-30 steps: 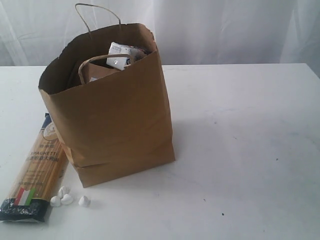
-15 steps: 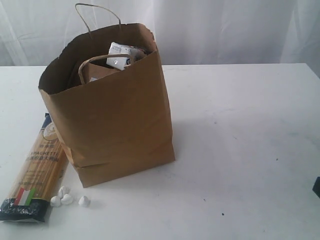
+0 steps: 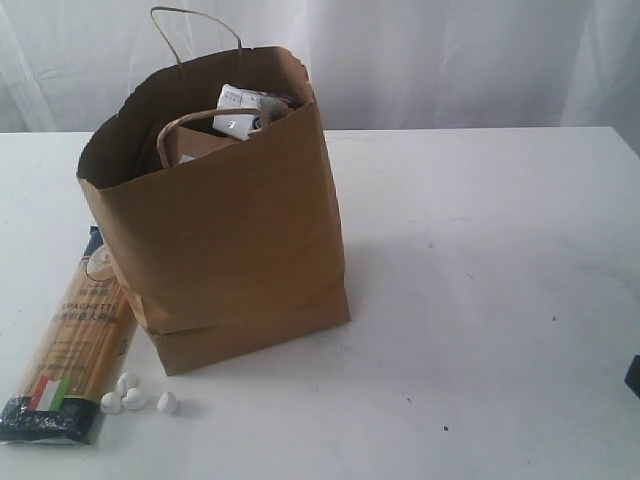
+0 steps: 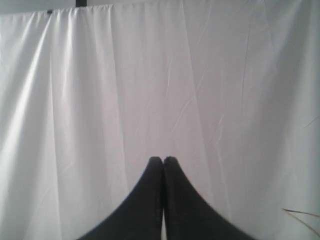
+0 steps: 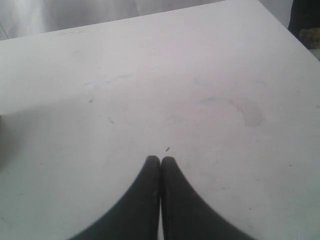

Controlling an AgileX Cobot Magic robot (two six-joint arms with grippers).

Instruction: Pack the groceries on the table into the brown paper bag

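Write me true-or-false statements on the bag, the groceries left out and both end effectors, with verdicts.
1. The brown paper bag stands upright on the table. True.
2. The spaghetti packet is inside the bag. False: it lies on the table beside it.
3. The small white lumps lie by the packet's end. True.
4. The right end effector is open. False: shut, empty.
5. The left end effector grips a bag handle. False: shut on nothing, facing a white curtain.

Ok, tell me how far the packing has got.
Done: a carton shows inside the bag. In hand: nothing; the left gripper and right gripper are shut and empty. Left: the spaghetti and white lumps lie on the table beside the bag.
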